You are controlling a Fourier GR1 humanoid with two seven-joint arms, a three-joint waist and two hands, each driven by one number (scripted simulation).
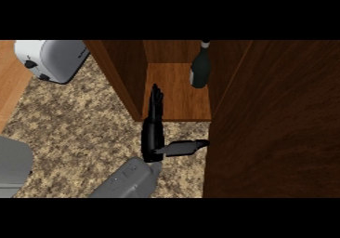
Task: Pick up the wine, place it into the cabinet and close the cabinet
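Observation:
The dark wine bottle (199, 65) stands upright on the wooden shelf (176, 100) inside the open cabinet, towards its back right. My left hand (153, 132) is on edge just in front of the shelf's front lip. Its fingers (156, 100) are straight and point into the cabinet, and its thumb (186, 148) sticks out to the right. It holds nothing and is well short of the bottle. The open cabinet door (282, 125) fills the right side of the view. My right hand does not show.
A white and grey toaster (53, 58) sits on the speckled counter (76, 125) at the back left. A grey object (9, 165) lies at the left edge. The cabinet's left wall (118, 74) stands just left of my fingers.

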